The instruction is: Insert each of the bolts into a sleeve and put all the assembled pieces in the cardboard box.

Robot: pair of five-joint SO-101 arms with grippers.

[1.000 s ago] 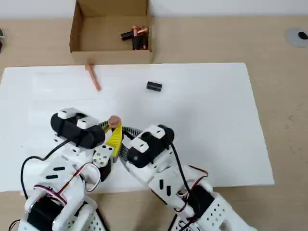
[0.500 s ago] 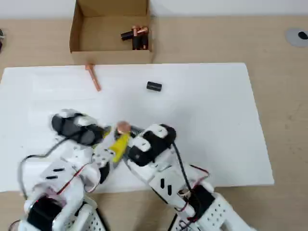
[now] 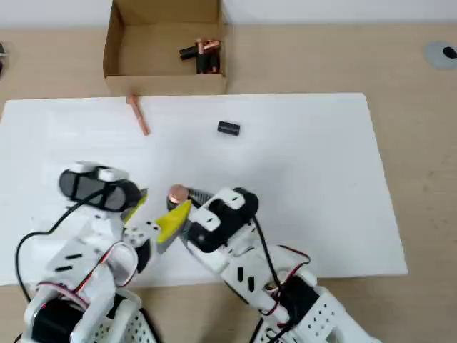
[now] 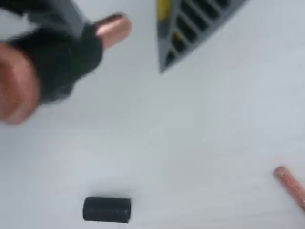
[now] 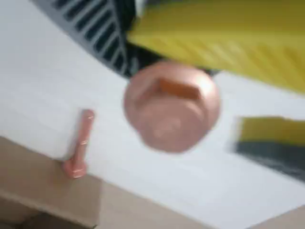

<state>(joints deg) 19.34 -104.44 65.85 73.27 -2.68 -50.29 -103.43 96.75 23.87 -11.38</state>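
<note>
My right gripper [image 3: 180, 206] is shut on a copper bolt [image 3: 177, 194] seated in a black sleeve [image 4: 66, 55], held above the white mat; the bolt's round head [image 5: 171, 105] faces the right wrist camera. My left gripper [image 3: 139, 211] stands just left of it, open and holding nothing, with one ribbed finger [image 4: 190, 28] showing. A loose black sleeve [image 3: 228, 128] [image 4: 106, 209] lies on the mat farther back. A loose copper bolt [image 3: 138, 114] [image 5: 81, 143] lies at the mat's far edge by the cardboard box [image 3: 111, 50].
Assembled bolt-and-sleeve pieces [image 3: 202, 55] lie in the box's right part. The white mat [image 3: 307, 186] spreads bare to the right of the arms. A grey disc [image 3: 439, 53] sits on the wooden table at the far right.
My left gripper has let go and drawn back to the left, away from the bolt. The right gripper keeps the bolt and sleeve, shifted slightly toward the near edge.
</note>
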